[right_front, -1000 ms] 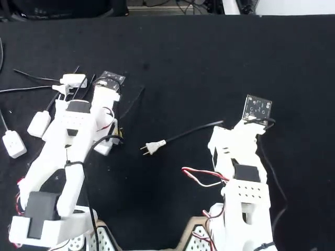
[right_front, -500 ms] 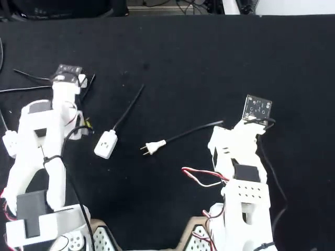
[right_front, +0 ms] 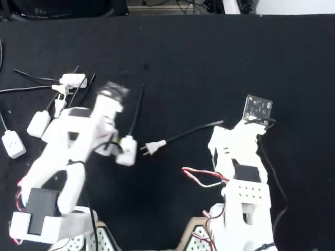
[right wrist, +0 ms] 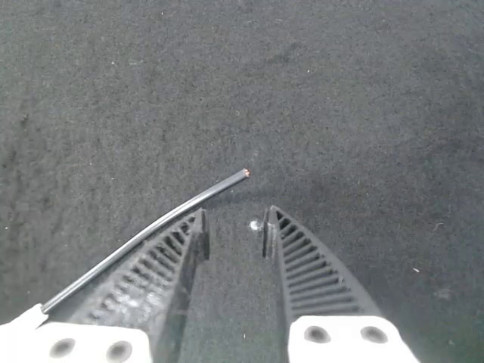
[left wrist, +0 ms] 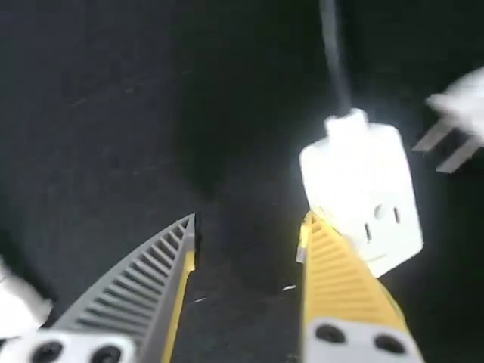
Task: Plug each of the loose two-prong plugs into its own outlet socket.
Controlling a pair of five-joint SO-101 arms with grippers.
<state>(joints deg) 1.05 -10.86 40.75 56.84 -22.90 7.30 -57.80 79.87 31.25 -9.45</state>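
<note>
A loose two-prong plug [right_front: 153, 148] lies mid-table, its black cable [right_front: 193, 131] running right to a bare end [right wrist: 245, 174]. A white outlet socket [right_front: 127, 151] lies just left of the plug's prongs [left wrist: 451, 141]. My left gripper [left wrist: 246, 227] is open above the cloth, and the socket [left wrist: 363, 189] sits against the outside of its yellow finger [left wrist: 333, 280]. Nothing is between its fingers. My right gripper [right wrist: 234, 219] is open a little just short of the cable end, and the cable [right wrist: 128, 246] passes under one finger.
Three more white sockets [right_front: 73, 80], [right_front: 38, 124], [right_front: 13, 144] with black cords lie at the far left. The left arm [right_front: 68, 151] and right arm [right_front: 238, 162] stand at the front. Black cloth [right_front: 209, 57] covers the table.
My left arm swung from the far left back toward the middle. The white socket slid right and now lies close to the plug's prongs. The right arm kept still.
</note>
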